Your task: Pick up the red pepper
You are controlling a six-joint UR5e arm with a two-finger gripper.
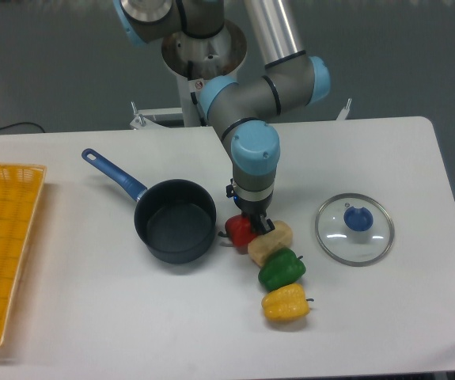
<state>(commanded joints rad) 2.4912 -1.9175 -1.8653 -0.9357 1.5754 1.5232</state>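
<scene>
The gripper (252, 227) hangs low at the red pepper (239, 231), its fingers largely hidden beneath the wrist; whether they are spread or closed on it I cannot tell; the pepper lies just right of the dark pot (175, 220), touching a pale beige vegetable (271, 241), with the green pepper (282, 269) and yellow pepper (285, 303) further from the pot; it looks light, firm and glossy, likely slippery; grip across its broad body, not the stem.

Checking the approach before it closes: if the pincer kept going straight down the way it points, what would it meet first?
Most likely the red pepper, right at the pincer tips. The pale potato-like piece sits just beside it and may be touched too; depth is unclear from this view.
</scene>
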